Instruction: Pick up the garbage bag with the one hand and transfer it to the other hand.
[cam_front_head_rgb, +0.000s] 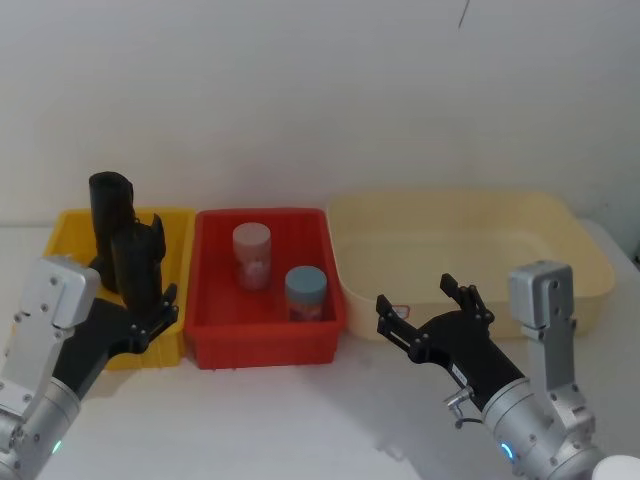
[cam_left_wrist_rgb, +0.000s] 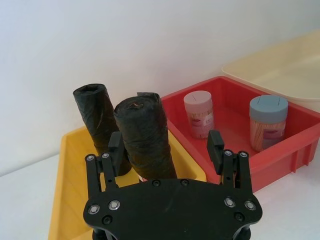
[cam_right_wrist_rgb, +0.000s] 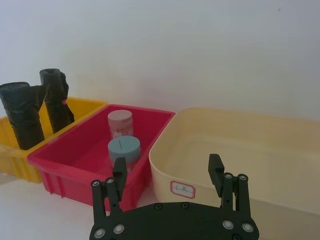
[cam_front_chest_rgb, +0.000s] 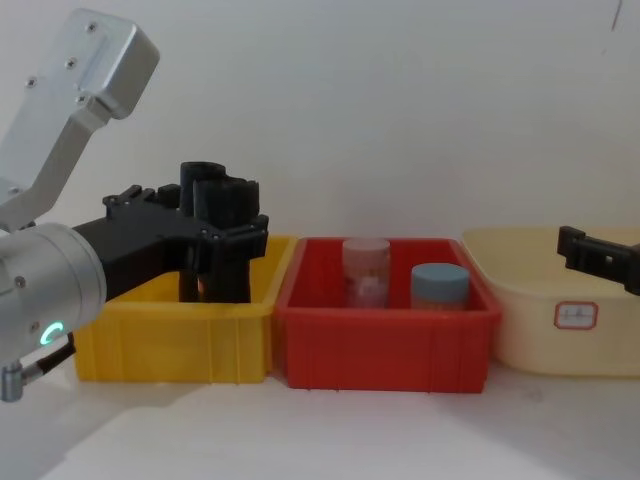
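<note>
**Left gripper open around the garbage bag, right gripper open and empty**

The left gripper (cam_left_wrist_rgb: 166, 145), made of flat black plates with small silver screws, reaches over the front wall of the yellow plastic bin (cam_front_head_rgb: 178, 240). Its two fingers (cam_left_wrist_rgb: 216, 147) are spread wide, one on each side of the garbage bag (cam_left_wrist_rgb: 142, 125), and they do not press it. One finger is just beside the roll, and whether it touches I cannot tell. On the other side there is a clear gap. The arm behind it is thick and silver-grey, with a green ring light (cam_front_chest_rgb: 50, 332).

The garbage bag is a tall black roll of wrinkled, slightly shiny plastic film. It stands upright in the yellow plastic bin and has a wider, crumpled band at its top. A second black roll (cam_front_head_rgb: 110, 210) stands upright just behind it, near the back wall, with a small bump on its side.

The right gripper (cam_front_head_rgb: 415, 295) hovers above the white table (cam_front_head_rgb: 300, 420), in front of the cream plastic tub (cam_front_head_rgb: 590, 260). Its fingers are wide apart and hold nothing. The tub is smooth with rounded corners and carries a small white label (cam_right_wrist_rgb: 183, 188) on its front.

Between the bin and the tub sits a red plastic bin (cam_front_head_rgb: 265, 345). Two clear round jars stand in it, one with a pink lid (cam_front_head_rgb: 252, 255) and one with a blue lid (cam_front_head_rgb: 306, 292).
</note>
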